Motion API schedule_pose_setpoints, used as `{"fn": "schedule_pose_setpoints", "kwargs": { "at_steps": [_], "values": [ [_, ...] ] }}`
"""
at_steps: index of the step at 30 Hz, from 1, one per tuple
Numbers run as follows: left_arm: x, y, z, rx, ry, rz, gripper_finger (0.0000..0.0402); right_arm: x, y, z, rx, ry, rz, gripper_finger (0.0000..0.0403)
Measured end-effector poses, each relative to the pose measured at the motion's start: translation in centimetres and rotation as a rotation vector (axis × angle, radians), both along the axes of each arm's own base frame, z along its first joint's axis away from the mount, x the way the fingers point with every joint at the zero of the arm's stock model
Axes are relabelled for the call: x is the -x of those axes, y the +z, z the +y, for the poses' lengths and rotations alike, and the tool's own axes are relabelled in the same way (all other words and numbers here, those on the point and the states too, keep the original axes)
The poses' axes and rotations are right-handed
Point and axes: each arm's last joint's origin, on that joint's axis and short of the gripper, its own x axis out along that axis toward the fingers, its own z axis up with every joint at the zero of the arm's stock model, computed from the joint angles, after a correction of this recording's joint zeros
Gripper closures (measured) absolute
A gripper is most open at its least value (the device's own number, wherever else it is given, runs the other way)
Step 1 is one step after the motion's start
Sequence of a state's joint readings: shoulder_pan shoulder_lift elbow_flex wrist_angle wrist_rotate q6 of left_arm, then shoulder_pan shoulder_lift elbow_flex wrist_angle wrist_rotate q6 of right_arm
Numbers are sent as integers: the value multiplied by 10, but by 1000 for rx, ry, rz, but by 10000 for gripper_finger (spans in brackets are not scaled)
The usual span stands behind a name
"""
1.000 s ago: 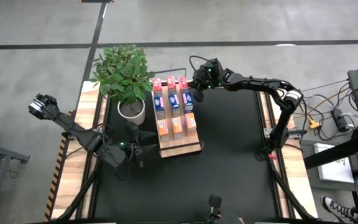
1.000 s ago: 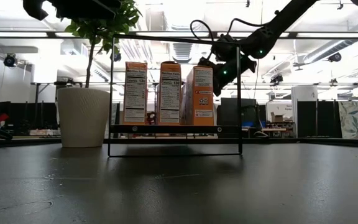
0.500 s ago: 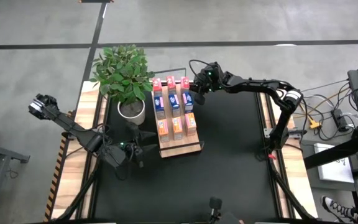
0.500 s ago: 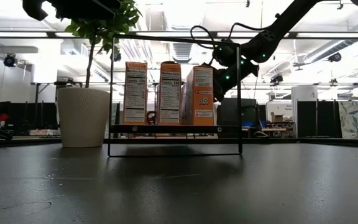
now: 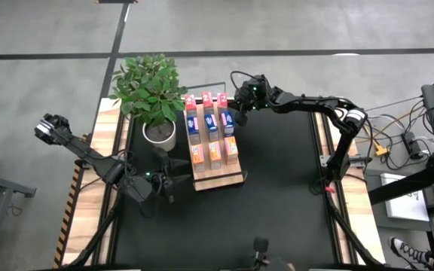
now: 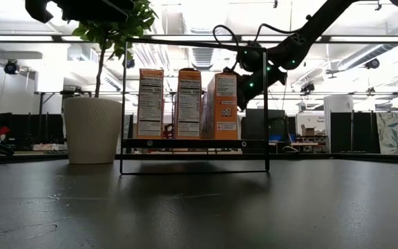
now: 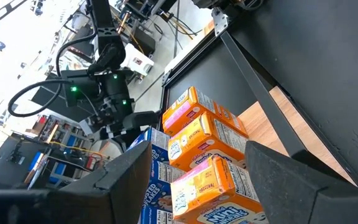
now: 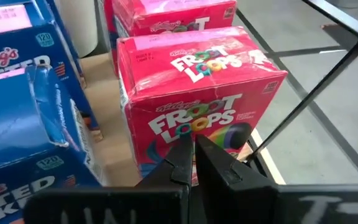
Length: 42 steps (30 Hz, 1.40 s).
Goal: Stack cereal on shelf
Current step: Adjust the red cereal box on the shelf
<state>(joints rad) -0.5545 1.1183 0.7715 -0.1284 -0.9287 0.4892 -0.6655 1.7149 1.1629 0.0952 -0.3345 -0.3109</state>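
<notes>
The shelf [image 5: 218,178] is a light-wood board in a black wire frame, and several cereal boxes stand on it in rows: red [image 5: 206,99] at the far end, blue [image 5: 209,125] in the middle, orange [image 5: 214,153] nearest. My right gripper [image 5: 236,111] is shut beside the shelf's far right corner, its tips at the rightmost red box [image 8: 191,81]. My left gripper [image 5: 174,178] stands open left of the shelf's near end, with nothing between its fingers [image 7: 126,180]. It faces the orange boxes [image 7: 207,146]. My right gripper's shut fingertips [image 8: 184,155] stand low at the printed face [image 8: 166,134] of the rightmost red box. They come from the table's right side, slanting slightly down. I cannot tell whether they touch the box. The box stands upright on the shelf.
A potted plant in a white pot [image 5: 159,132] stands just left of the shelf's far half. The shelf's wire frame [image 6: 265,104] rises around the boxes. Bare black tabletop [image 5: 277,188] lies to the right of the shelf and toward the near edge.
</notes>
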Motion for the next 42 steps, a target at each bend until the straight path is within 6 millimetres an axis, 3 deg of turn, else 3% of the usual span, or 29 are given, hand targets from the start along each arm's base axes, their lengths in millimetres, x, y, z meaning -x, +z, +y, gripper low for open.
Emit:
{"fn": "schedule_pose_setpoints", "kwargs": {
  "at_steps": [42],
  "values": [
    [0, 0, 0, -6, -3, 3, 160, -3, 8, -7, 196, -64, -27, 394]
  ]
}}
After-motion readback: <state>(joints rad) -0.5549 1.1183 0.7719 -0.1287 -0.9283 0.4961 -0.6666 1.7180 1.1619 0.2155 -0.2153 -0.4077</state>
